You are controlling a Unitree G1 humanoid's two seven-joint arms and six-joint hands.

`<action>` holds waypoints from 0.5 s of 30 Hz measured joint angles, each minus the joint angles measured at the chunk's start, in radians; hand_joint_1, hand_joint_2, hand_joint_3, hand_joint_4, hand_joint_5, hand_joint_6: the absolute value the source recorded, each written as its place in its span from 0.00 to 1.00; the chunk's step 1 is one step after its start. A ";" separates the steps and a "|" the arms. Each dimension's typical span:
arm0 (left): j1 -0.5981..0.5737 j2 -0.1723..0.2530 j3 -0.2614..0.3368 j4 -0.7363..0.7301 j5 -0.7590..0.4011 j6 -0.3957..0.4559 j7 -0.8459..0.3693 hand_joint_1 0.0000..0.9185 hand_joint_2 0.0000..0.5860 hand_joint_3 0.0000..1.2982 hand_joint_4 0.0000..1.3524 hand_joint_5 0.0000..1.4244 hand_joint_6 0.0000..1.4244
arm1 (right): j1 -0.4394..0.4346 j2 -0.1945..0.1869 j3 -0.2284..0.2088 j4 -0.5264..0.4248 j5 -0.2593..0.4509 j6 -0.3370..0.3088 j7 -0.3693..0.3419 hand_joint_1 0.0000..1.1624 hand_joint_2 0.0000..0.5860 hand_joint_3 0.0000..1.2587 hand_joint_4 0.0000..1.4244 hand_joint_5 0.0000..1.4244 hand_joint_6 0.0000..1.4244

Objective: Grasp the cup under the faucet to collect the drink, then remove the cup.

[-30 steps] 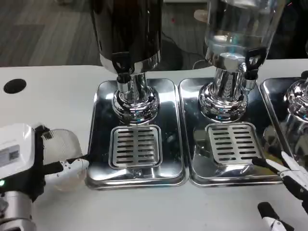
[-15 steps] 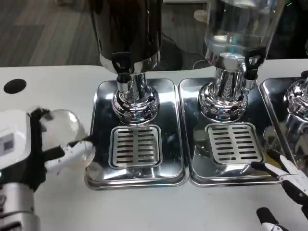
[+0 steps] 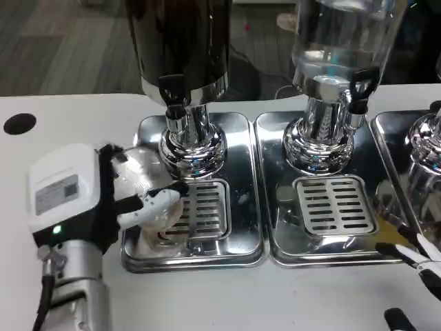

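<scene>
Clear plastic cup point(image 3: 148, 200) sits gripped in the left hand point(image 3: 114, 200), over the left drip tray point(image 3: 238, 172) near the tabletop's front edge. Right hand point(image 3: 420, 276) rests open, fingers spread.

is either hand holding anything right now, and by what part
The left hand holds the clear cup by its side wall, fingers wrapped around it. The right hand holds nothing.
</scene>
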 measured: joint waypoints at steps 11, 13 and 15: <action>-0.077 -0.055 -0.060 0.107 0.007 0.024 0.012 0.37 0.17 0.49 0.52 0.63 0.63 | -0.016 -0.028 -0.007 0.064 0.037 -0.035 0.017 0.42 0.68 0.14 0.01 0.00 0.00; -0.087 -0.060 -0.066 0.121 0.007 0.028 0.016 0.36 0.17 0.49 0.52 0.63 0.63 | -0.016 -0.030 -0.007 0.071 0.037 -0.039 0.022 0.42 0.67 0.14 0.01 0.00 0.00; -0.101 -0.064 -0.070 0.142 0.007 0.031 0.019 0.36 0.17 0.49 0.52 0.63 0.63 | -0.018 -0.033 -0.007 0.076 0.041 -0.044 0.026 0.43 0.67 0.14 0.01 0.00 0.00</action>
